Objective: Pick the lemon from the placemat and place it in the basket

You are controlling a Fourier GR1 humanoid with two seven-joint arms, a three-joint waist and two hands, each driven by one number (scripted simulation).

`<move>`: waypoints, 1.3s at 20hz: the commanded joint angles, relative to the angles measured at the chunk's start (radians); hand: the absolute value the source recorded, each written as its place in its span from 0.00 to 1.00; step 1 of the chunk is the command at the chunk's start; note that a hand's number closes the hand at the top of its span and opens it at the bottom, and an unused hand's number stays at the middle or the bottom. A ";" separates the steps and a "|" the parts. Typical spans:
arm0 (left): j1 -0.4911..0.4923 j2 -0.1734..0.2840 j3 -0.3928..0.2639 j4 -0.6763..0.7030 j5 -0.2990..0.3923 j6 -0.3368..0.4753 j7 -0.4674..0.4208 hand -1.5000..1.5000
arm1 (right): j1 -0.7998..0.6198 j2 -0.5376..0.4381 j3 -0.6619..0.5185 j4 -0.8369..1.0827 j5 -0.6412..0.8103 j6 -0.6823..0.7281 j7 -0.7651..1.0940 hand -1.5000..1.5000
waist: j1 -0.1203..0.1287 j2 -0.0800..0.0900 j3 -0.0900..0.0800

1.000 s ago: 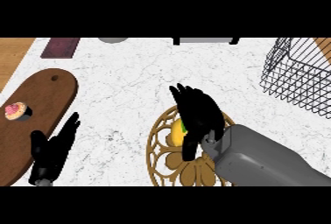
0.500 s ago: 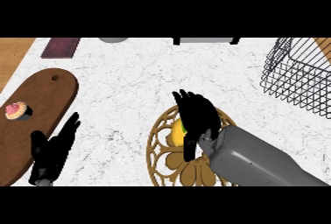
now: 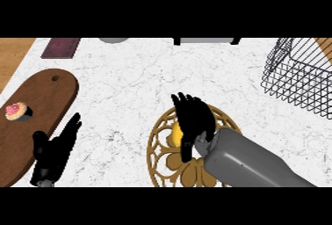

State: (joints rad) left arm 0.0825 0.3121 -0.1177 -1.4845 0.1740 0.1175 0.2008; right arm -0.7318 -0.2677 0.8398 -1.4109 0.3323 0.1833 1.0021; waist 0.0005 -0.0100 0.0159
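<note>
The right robot hand [image 3: 193, 121] is matte black all over, with slender segmented fingers and a thumb of the same black. It joins a thick, smooth grey forearm [image 3: 250, 165] shaped like a rounded cylinder, slightly glossy, with a lighter sheen along its upper side. The left robot hand [image 3: 55, 148] is equally black, narrow and long, ending at a small grey wrist piece [image 3: 43, 183] at the lower edge. No markings, cables or screws can be made out
</note>
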 commanded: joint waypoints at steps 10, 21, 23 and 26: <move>0.026 -0.043 -0.009 0.125 -0.018 -0.011 0.023 0.50 | 0.018 0.019 0.042 0.095 0.152 0.009 -0.113 1.00 | 0.004 0.014 -0.017; 0.029 -0.021 0.002 0.034 -0.024 -0.014 0.085 0.50 | -0.002 0.072 -0.137 0.291 0.209 -0.081 0.061 1.00 | 0.007 0.016 -0.016; 0.031 -0.021 0.013 0.070 -0.006 -0.039 0.064 0.50 | -0.019 0.101 -0.168 0.344 0.231 -0.114 0.125 1.00 | 0.008 0.019 -0.017; 0.015 0.014 0.051 0.092 0.009 -0.067 0.062 0.50 | -0.052 0.111 -0.170 0.387 0.301 -0.155 0.117 1.00 | 0.010 0.016 -0.017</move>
State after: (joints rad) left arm 0.0848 0.3075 -0.0906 -1.4945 0.1577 0.0854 0.2285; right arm -0.7446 -0.1750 0.7007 -1.1114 0.5661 0.0951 1.0287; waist 0.0081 -0.0093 0.0141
